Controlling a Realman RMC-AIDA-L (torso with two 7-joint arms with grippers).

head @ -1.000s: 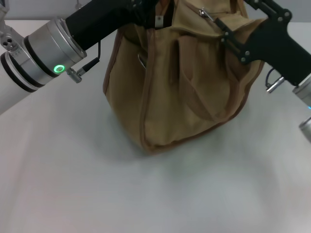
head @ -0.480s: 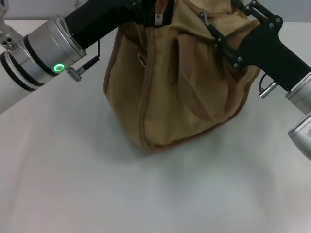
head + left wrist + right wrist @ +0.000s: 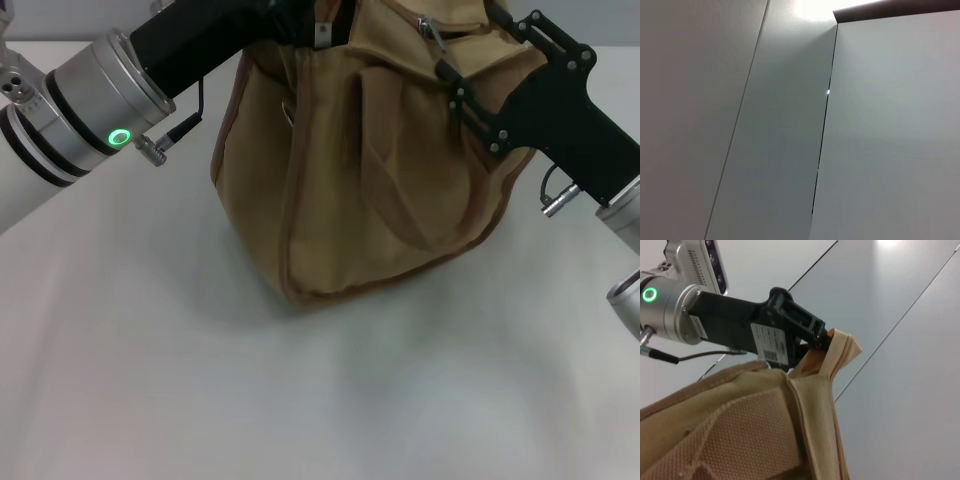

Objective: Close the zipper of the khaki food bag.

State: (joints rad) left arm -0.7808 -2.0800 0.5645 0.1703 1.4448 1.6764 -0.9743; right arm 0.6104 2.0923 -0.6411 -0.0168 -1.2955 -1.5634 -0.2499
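The khaki food bag [image 3: 340, 180] stands upright at the table's far middle, with a brown loop handle [image 3: 385, 190] hanging down its front. My left gripper [image 3: 310, 20] reaches in from the left and is shut on the fabric corner at the bag's top left end. The right wrist view shows this grip [image 3: 827, 340] above the bag's canvas [image 3: 740, 430]. My right gripper [image 3: 455, 60] lies against the bag's top right. The zipper's silver pull tab [image 3: 430, 29] shows on top of the bag, just left of it. The zipper line itself is mostly out of view.
The grey table [image 3: 200, 380] stretches bare in front of the bag. A small metal side ring [image 3: 288, 112] hangs on the bag's left face. The left wrist view shows only pale wall panels [image 3: 880, 140].
My right gripper moved left along the bag's top, then back a little to the right. The bag's lower part shifted slightly left. My left gripper kept its hold.
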